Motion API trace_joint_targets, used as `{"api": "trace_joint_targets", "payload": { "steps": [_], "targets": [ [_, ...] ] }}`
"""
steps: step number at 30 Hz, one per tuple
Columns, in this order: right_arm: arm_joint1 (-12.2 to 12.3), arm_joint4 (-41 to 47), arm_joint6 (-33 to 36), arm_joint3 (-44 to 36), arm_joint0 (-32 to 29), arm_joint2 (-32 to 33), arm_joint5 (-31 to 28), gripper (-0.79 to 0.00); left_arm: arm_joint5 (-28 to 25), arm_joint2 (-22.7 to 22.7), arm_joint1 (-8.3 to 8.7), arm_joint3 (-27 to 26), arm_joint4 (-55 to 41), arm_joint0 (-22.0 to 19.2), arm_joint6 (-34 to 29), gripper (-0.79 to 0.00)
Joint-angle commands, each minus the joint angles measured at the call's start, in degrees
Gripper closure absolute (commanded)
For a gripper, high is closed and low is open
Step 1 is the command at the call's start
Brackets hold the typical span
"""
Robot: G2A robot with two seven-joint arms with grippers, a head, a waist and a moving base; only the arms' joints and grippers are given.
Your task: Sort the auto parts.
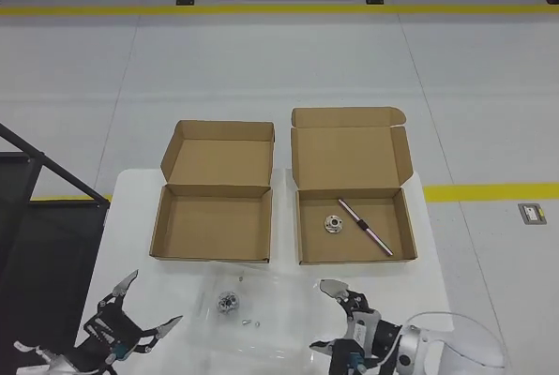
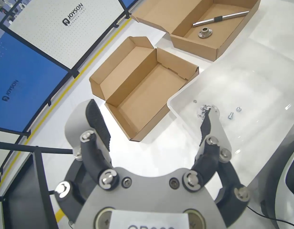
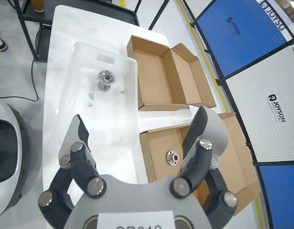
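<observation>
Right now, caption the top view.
Slim metal rod and round metal flange in a brown cardboard box beyond a clear plastic tray.

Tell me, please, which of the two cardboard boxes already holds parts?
The box on the robot's right: a metal rod and a round flange lie inside it. The left box beside it holds nothing.

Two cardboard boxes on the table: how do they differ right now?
The left box holds nothing; the right box holds a flange and a rod. The left box stands nearer the loose hub in the tray than the right box. Both are brown cardboard, lids open, side by side.
</observation>
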Motion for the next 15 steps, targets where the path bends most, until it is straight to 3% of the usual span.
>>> {"api": "trace_joint_targets", "payload": {
  "steps": [1,5,8,11,15],
  "targets": [
    [0.0,0.4,0.2,0.0,0.1,0.0,0.1,-0.785,0.0,0.0,0.0,0.0,0.0,0.0,0.1,-0.785],
    [0.0,0.4,0.2,0.0,0.1,0.0,0.1,-0.785,0.0,0.0,0.0,0.0,0.0,0.0,0.1,-0.785],
    [0.0,0.4,0.2,0.0,0.1,0.0,0.1,-0.785,-2.9,1.3,0.26,-1.5,1.9,-0.5,-2.5,-0.785],
    [0.0,0.4,0.2,0.0,0.1,0.0,0.1,-0.785,-8.3,2.1,0.79,-3.8,3.8,-2.7,-8.8,-0.785],
    [0.0,0.4,0.2,0.0,0.1,0.0,0.1,-0.785,-23.0,2.3,1.97,-6.0,4.5,-6.4,-18.1,-0.785]
  ]
}}
